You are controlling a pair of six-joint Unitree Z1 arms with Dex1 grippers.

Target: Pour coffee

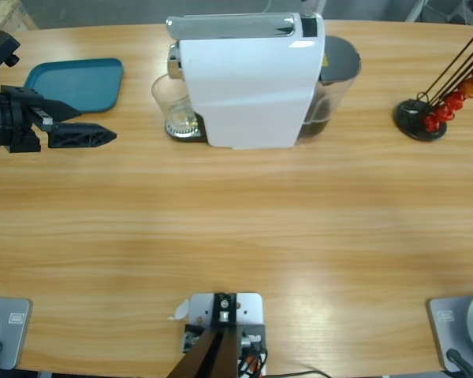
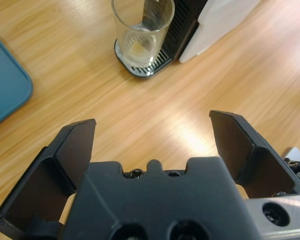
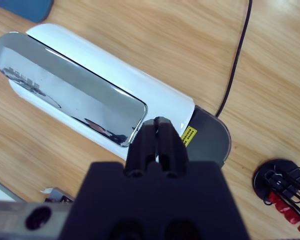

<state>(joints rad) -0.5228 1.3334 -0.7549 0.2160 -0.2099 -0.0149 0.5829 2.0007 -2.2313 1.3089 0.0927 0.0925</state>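
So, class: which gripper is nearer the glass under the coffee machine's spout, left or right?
Left. The left gripper sits open above the table beside the glass, facing it. The right gripper, fingers shut, hovers above the coffee machine, near its rear.

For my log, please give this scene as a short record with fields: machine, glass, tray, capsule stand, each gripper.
machine: white coffee machine, back centre of table
glass: clear glass on the drip tray under the spout, almost empty, no coffee visible
tray: blue tray, far left, bare
capsule stand: black stand with red capsules, far right
left gripper: open, facing the glass, holding nothing
right gripper: shut, above the machine's silver lid
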